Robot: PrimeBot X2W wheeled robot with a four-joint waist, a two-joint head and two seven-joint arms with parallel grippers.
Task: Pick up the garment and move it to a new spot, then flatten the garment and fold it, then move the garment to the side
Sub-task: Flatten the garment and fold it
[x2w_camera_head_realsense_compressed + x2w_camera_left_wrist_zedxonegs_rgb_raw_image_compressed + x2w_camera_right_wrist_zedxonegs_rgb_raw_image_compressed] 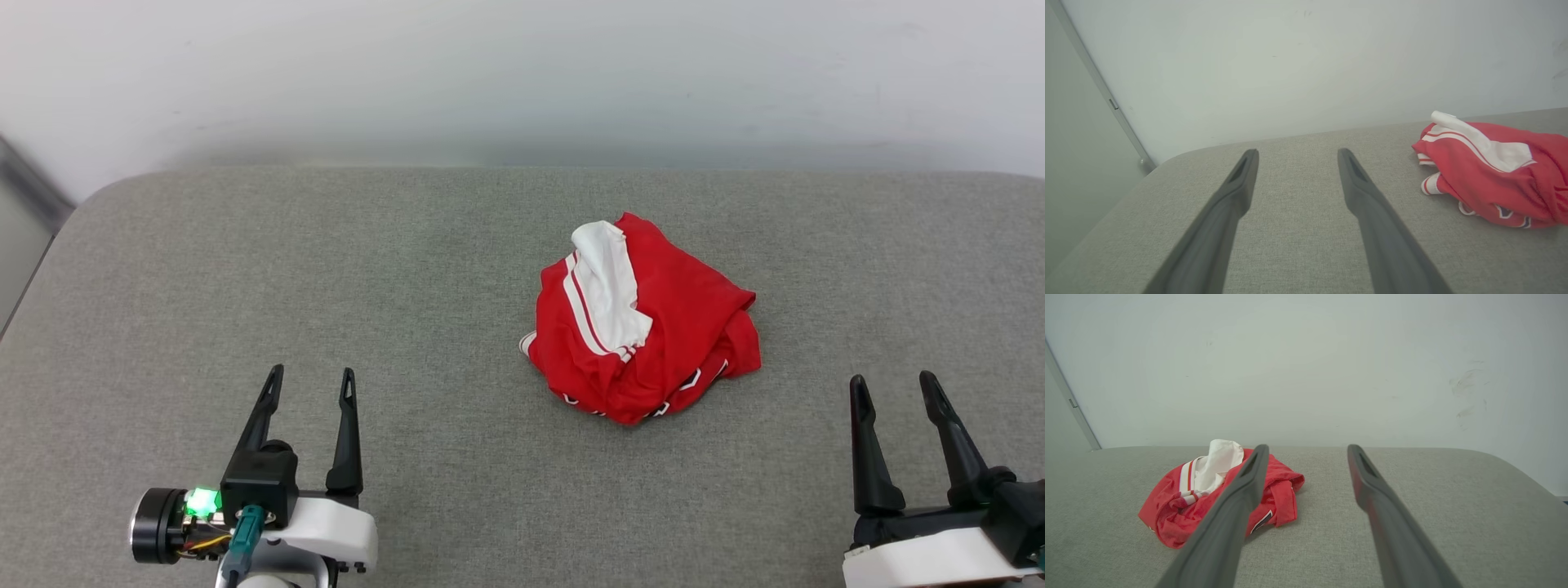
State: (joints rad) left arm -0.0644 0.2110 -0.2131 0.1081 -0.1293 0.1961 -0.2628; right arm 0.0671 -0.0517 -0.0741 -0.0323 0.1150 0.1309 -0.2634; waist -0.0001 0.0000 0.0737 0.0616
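Garment position: the garment (pixel 645 327) lies in a crumpled heap just right of centre in the head view, on the grey padded surface (pixel 245 269), about midway between its far and near edges.
Garment condition: red body bunched on itself; a white sleeve (pixel 608 286) with striped trim is draped over the top; fragments of lettering show along the lower edge. No flat panel or hem is laid out.
Left gripper position: the left gripper (pixel 313 374) sits at lower left of the head view, well apart from the heap. In the left wrist view the heap lies at the right edge, away from the finger line.
Right gripper position: the right gripper (pixel 891 380) sits at lower right of the head view, also well apart. In the right wrist view the heap lies at centre left, partly behind one finger.
Reason for placement: judged a ready stance; both arms flank the heap so that either can reach in for the pickup.
Left fingers (pixel 1229 196): spread wide, nothing between them, touching nothing.
Right fingers (pixel 1372 490): spread wide, nothing between them, not in contact with the cloth.
Task stage: judged as the start; pickup not yet begun.
Next move requirement: probably a descent onto a raised fold, such as the sleeve, before closing.
Risk: a pinch on loose outer cloth may lift one layer only.
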